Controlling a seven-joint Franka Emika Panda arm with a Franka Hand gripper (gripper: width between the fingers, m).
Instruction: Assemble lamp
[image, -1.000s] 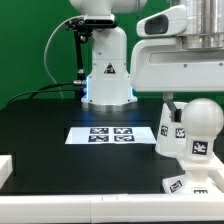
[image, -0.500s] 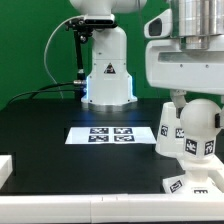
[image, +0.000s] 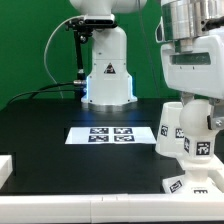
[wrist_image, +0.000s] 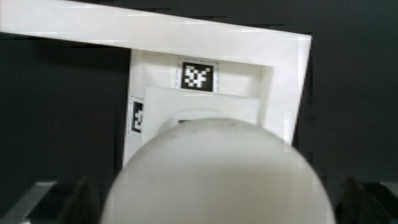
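The rounded white bulb (image: 197, 125) stands upright at the exterior view's right, over the squarish base block (image: 190, 185). The tapered shade (image: 167, 130) stands just beside it, on the exterior view's left. My gripper (image: 195, 110) comes down from above, its jaws on either side of the bulb's top, open. In the wrist view the bulb (wrist_image: 214, 170) fills the space between my dark fingers (wrist_image: 50, 200). Beyond it lies the tagged base block (wrist_image: 199, 90). Where the bulb's neck meets the base is hidden.
The marker board (image: 110, 134) lies mid-table. The big white robot pedestal (image: 107, 70) stands behind it. A low white wall (image: 90, 207) runs along the near table edge, with another piece (image: 5, 165) at the exterior view's left. Its corner (wrist_image: 267, 45) frames the base.
My hand has turned about its upright axis above the bulb, so it now looks narrower in the exterior view. The bulb, shade and base stay in place.
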